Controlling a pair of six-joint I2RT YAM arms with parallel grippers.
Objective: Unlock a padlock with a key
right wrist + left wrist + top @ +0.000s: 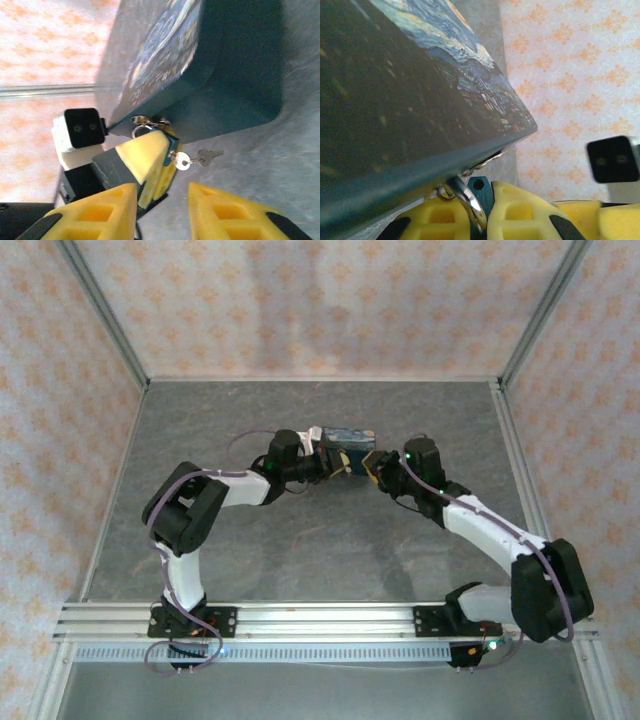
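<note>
The blue padlock (481, 192) hangs by its silver shackle (469, 199) from the hasp at the edge of the dark-blue box (395, 100). My left gripper (480, 212) is shut on the padlock body. In the right wrist view the padlock (173, 144) shows between the left gripper's yellow fingers (145, 157). The key (183, 161) sticks out of its underside, and a second key (210, 155) dangles from it on a small ring. My right gripper (162, 212) is open just short of the key, with nothing between its fingers.
The box (347, 443) sits mid-table toward the back, with both grippers (335, 465) (372, 468) meeting at its near side. Patterned walls enclose the grey table (300, 560) on three sides. The right wrist's camera block (614, 159) is close to the left gripper.
</note>
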